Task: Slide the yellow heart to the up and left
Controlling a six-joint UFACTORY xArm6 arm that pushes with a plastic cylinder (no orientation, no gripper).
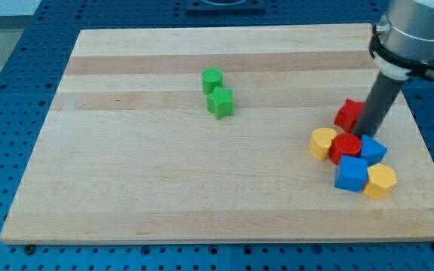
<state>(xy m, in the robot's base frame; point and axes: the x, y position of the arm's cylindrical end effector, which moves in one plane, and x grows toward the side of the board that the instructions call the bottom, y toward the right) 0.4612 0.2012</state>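
Note:
The yellow heart lies at the view's right, at the left edge of a tight cluster of blocks. It touches a red block on its right. My tip comes down from the upper right and rests just right of that red block, about 60 px right of the heart, between a second red block and a blue block.
A blue cube and a yellow hexagon lie at the bottom of the cluster. Two green blocks touch each other near the board's upper middle. The wooden board ends close to the cluster's right.

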